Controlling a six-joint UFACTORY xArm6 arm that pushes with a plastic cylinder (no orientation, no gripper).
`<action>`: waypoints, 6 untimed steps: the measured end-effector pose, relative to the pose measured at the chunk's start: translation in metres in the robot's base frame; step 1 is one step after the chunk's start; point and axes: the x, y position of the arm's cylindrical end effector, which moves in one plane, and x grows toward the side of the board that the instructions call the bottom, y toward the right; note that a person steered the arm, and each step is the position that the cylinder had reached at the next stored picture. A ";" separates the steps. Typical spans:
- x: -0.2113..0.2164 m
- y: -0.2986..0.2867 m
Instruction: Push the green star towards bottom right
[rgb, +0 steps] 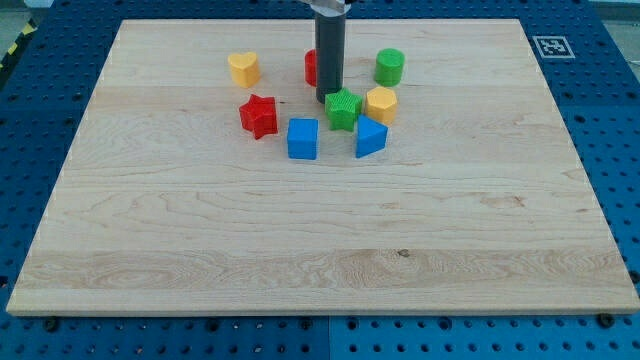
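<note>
The green star (343, 109) sits near the board's upper middle. My tip (327, 99) stands right at the star's upper left, touching or nearly touching it. The rod rises from there out of the view's top. A yellow hexagonal block (381, 104) touches the star's right side. A blue block with a pointed shape (369, 137) lies just below and right of the star.
A blue cube (302, 138) lies below and left of the star. A red star (259, 116) is further left. A yellow heart (244, 68) is at the upper left. A red block (311, 67) shows partly behind the rod. A green cylinder (390, 66) is at the upper right. The wooden board (320, 250) lies on a blue perforated table.
</note>
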 end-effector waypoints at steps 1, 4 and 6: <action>0.024 0.003; 0.108 0.057; 0.164 0.104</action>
